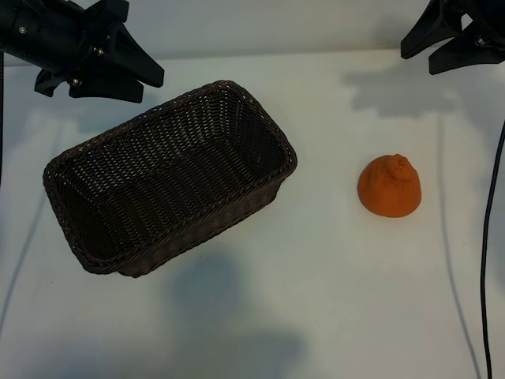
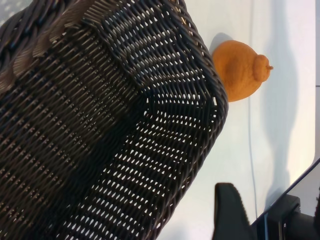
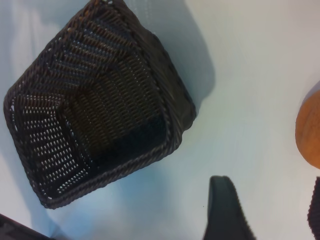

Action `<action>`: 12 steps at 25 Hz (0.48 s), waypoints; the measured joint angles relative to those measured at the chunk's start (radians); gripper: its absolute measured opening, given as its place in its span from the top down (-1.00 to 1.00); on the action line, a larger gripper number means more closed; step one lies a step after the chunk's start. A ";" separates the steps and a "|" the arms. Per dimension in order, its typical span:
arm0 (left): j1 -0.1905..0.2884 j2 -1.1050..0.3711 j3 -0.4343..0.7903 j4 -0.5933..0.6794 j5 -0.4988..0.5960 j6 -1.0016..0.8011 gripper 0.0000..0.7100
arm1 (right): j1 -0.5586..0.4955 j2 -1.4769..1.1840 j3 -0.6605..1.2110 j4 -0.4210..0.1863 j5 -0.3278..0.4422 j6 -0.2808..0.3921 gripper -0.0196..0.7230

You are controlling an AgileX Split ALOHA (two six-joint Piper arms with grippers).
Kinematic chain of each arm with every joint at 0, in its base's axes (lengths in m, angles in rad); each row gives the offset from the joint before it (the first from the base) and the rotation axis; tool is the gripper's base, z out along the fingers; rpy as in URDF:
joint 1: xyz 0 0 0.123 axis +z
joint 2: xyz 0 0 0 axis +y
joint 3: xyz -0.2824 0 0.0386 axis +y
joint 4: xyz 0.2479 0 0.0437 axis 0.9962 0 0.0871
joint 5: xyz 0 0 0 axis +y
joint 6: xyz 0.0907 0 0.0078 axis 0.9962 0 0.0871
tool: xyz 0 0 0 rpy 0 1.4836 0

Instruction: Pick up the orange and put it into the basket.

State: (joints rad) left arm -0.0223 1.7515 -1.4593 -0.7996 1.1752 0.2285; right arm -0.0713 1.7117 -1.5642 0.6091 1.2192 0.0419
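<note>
The orange (image 1: 389, 187), small and knobby, lies on the white table to the right of the basket, apart from it. The dark brown wicker basket (image 1: 252, 197) stands at an angle left of centre with nothing in it. My left gripper (image 1: 99, 79) hovers open above the table's far left corner, just beyond the basket's far rim. In the left wrist view one of its fingers (image 2: 230, 210) shows beside the basket (image 2: 215, 95), with the orange (image 2: 240, 70) past it. My right gripper (image 1: 442, 51) hangs open and empty at the far right, beyond the orange (image 3: 310, 130).
The white tabletop (image 1: 331, 300) stretches bare in front of the basket and round the orange. A black cable (image 1: 485, 260) runs down the right edge. The right wrist view shows the whole basket (image 3: 170, 135) from above.
</note>
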 joint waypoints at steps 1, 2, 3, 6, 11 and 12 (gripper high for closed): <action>0.000 0.000 0.000 0.000 0.000 0.000 -0.25 | 0.000 0.000 0.000 0.000 0.000 0.000 -0.15; 0.000 0.000 0.000 0.000 0.000 0.000 -0.25 | 0.000 0.000 0.000 0.001 0.000 0.000 -0.15; 0.000 0.000 0.000 0.000 0.000 0.000 -0.25 | 0.000 0.000 0.000 0.001 0.000 0.000 -0.15; 0.000 0.000 0.000 0.000 0.000 0.000 -0.25 | 0.000 0.000 0.000 0.006 0.000 0.000 -0.15; 0.000 0.000 0.000 0.000 0.000 0.001 -0.25 | 0.000 0.000 0.000 0.007 0.000 -0.001 -0.15; 0.000 0.000 0.000 0.000 0.000 0.001 -0.25 | 0.000 0.000 0.000 0.007 0.000 -0.001 -0.15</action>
State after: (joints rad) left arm -0.0223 1.7515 -1.4593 -0.7996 1.1752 0.2294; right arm -0.0713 1.7117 -1.5642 0.6157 1.2192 0.0409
